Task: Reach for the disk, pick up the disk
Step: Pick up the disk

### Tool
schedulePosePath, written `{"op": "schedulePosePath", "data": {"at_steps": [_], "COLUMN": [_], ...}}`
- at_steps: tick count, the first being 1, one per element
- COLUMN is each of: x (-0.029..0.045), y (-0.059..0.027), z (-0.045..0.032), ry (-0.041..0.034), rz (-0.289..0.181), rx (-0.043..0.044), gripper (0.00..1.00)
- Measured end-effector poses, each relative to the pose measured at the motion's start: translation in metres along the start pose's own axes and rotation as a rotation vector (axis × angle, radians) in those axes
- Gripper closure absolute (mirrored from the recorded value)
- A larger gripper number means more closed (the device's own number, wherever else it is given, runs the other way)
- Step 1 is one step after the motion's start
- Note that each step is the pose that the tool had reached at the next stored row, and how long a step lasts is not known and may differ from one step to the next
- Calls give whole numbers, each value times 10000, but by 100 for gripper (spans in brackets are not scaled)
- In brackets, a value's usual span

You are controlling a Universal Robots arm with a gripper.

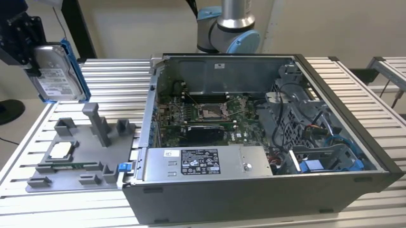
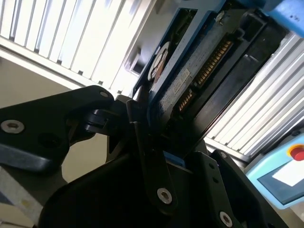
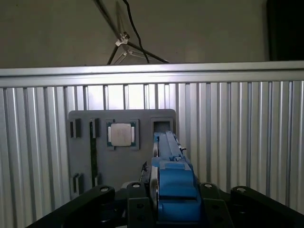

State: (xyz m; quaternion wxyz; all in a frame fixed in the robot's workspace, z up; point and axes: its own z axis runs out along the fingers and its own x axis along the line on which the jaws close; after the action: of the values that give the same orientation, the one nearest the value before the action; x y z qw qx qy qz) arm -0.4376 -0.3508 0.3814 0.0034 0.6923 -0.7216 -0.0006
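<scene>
End effector (image 3: pixel 175 204) closed on the disk (image 1: pixel 56 78), held on edge; rigid, dense, likely shock-sensitive: grip its blue-framed edges.

**Blue, silver and grey on a striped table**

The disk (image 1: pixel 54 71) is silver-grey, with a white printed label and a blue frame. The fingers (image 2: pixel 140 142) are black. The table (image 1: pixel 362 95) is pale silver, striped by parallel slats. The computer case (image 1: pixel 254 199) is dark grey and its motherboard (image 1: pixel 190 114) is green. The power-supply box (image 1: pixel 203 164) is light grey with 1 black-and-white label. The fixture plate (image 1: pixel 82 156) is mid-grey. The chip (image 3: pixel 121 134) is silver, edged in green. The arm (image 1: pixel 244 40) is silver with a light blue joint cap.
</scene>
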Motion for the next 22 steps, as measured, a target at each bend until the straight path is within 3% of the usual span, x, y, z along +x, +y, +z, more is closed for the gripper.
{"op": "schedulePosePath", "data": {"at_steps": [22], "x": [2], "y": [1], "z": [-320], "ry": [0], "rz": [-1], "rx": [1], "gripper": [100]}}
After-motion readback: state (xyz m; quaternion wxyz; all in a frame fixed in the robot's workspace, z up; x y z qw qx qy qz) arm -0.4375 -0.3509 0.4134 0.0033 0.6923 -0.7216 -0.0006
